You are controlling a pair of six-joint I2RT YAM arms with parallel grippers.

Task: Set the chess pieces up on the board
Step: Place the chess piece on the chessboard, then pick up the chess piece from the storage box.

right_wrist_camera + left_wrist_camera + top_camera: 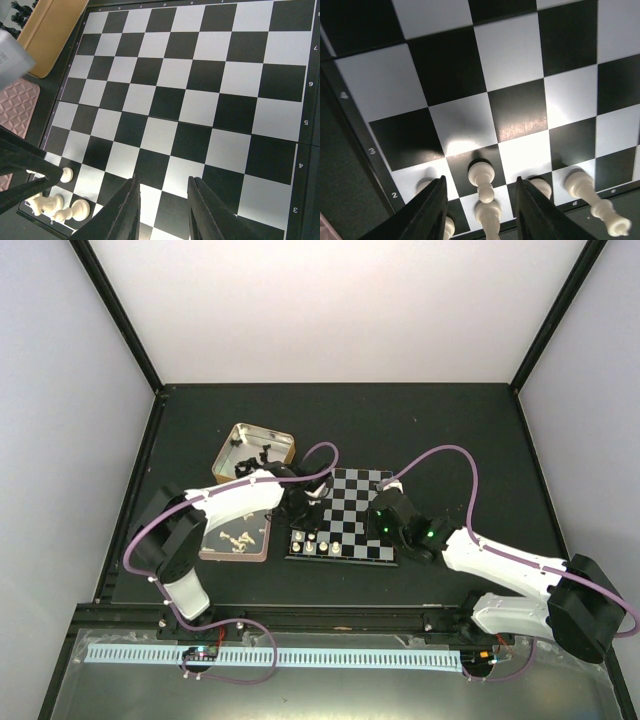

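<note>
Hovering at the near-left corner of the board [350, 508], the left tool [480, 181] gapes empty over a white pawn [483, 184]; closing off-centre could topple neighbouring white pieces [592, 200]. The right tool [162, 182] is likewise open and empty.

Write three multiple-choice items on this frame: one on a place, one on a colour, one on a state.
1. Where on the flat square grey-and-black chessboard do the tiny chess pieces stand? A far right corner B centre C near left corner
2. What colour are those pieces? A cream-white B black C both
3. The right gripper is: A shut on a pawn B open, empty C shut on a tin
Key: C, top view shows them clustered there; A, no dark figure on any square; B, bare squares show between its spread fingers.
</note>
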